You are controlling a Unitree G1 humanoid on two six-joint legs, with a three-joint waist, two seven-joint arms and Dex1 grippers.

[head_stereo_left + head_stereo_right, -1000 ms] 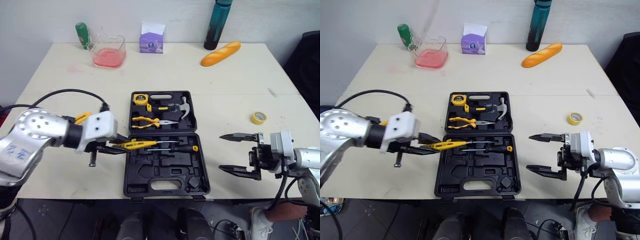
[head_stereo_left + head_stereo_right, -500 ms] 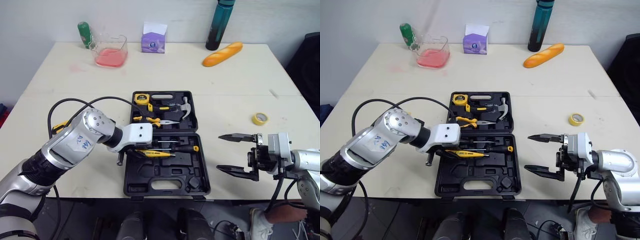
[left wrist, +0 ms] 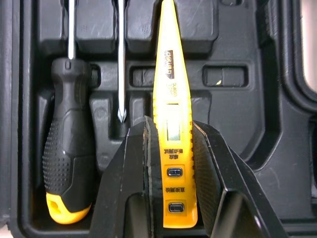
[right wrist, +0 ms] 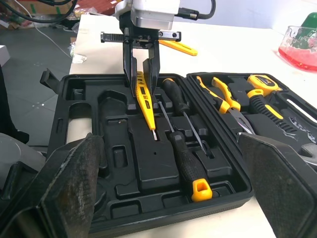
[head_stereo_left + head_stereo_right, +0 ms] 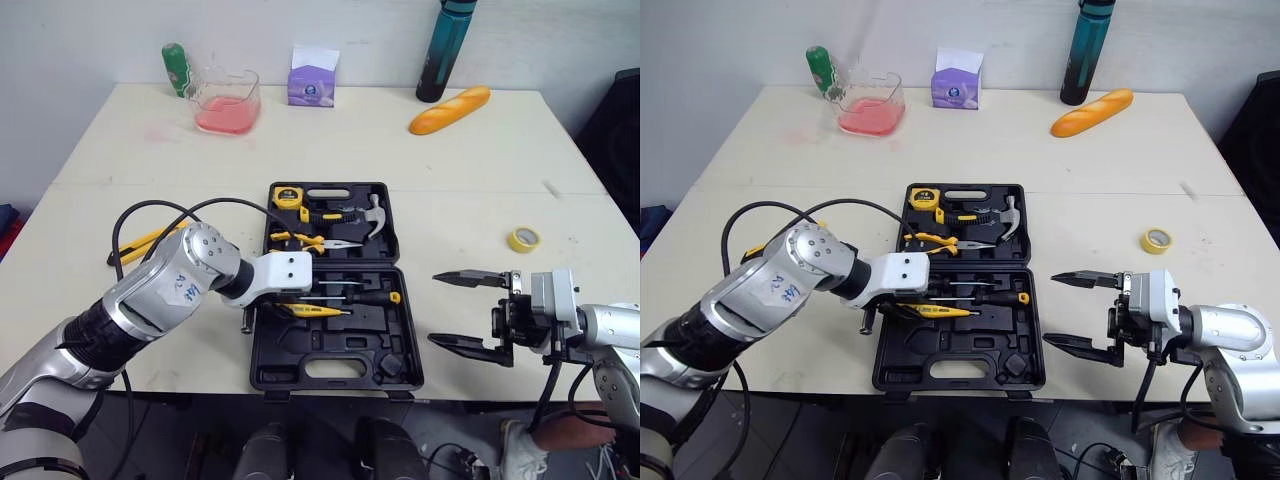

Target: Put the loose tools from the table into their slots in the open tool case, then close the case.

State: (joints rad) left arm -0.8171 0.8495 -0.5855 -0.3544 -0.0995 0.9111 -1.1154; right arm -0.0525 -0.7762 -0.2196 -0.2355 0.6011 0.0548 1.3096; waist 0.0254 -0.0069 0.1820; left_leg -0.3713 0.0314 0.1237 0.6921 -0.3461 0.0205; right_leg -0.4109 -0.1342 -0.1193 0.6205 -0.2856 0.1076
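Along the table's far edge sit a green bottle, pink-filled glass tub, purple box, teal bottle and baguette.

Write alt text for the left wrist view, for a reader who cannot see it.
The left pincer clamps a flat yellow plastic tester pen over the black moulded tool case. Beside it, a black-handled screwdriver with a yellow end lies in its slot.

The tool case is moulded black plastic, matt and faintly scuffed. Inside it, the yellow test pen is smooth, glossy plastic. The screwdriver beside it has a stippled black grip and a bare metal shaft. The hammer head is polished metal. The table under the case looks smooth and matt.
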